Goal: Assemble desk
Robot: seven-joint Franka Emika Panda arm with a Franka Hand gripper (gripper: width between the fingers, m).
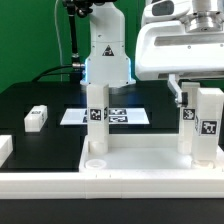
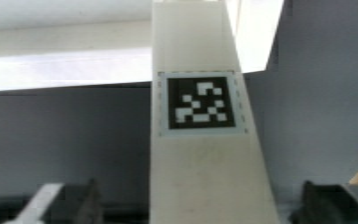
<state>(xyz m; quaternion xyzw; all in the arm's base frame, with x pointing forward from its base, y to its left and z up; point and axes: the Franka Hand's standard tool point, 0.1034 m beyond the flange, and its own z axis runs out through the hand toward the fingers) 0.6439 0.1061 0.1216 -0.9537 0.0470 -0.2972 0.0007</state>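
Observation:
The white desk top [image 1: 140,168] lies in the foreground. One white tagged leg [image 1: 97,128] stands upright on it near the exterior view's middle. A second tagged leg [image 1: 206,128] stands upright on it at the exterior view's right. My gripper [image 1: 194,95] is around the top of this second leg. In the wrist view the leg [image 2: 208,110] fills the middle, between the two dark fingers [image 2: 69,205], with a gap on each side. The gripper [image 2: 197,206] is open. A loose leg [image 1: 35,118] lies on the black table at the left.
The marker board [image 1: 128,116] lies flat behind the desk top, in front of the robot base [image 1: 105,60]. Another white part [image 1: 5,148] shows at the exterior view's left edge. A green backdrop stands behind the table.

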